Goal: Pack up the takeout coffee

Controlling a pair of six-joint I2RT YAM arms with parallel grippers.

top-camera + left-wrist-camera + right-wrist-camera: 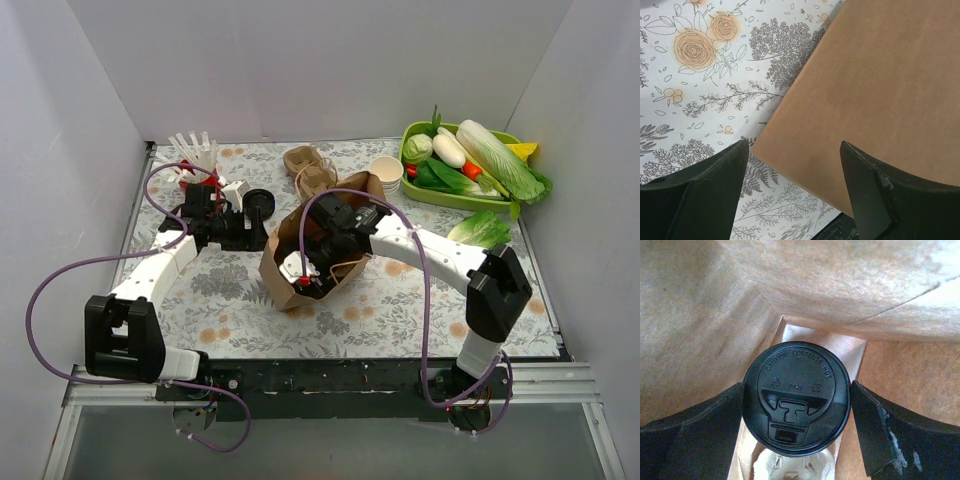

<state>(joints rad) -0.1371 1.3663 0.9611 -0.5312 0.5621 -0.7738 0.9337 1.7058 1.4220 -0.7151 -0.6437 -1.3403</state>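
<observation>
The right gripper [796, 385] looks clamped on the coffee cup [796, 405] deep inside the brown bag [700, 315], so next it should let go gently, while the left gripper [792, 146] hangs open outside.

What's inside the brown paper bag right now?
A round black plastic lid, facing up, between the right gripper's fingers. The lid hides nearly everything beneath it; a pale moulded thing shows just past its edge.

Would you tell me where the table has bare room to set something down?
Bare cloth lies along the near edge, between the brown paper bag and the front rail, and at the back between the straw cup and the pulp carrier. It is crowded around the paper cups and vegetable tray.
</observation>
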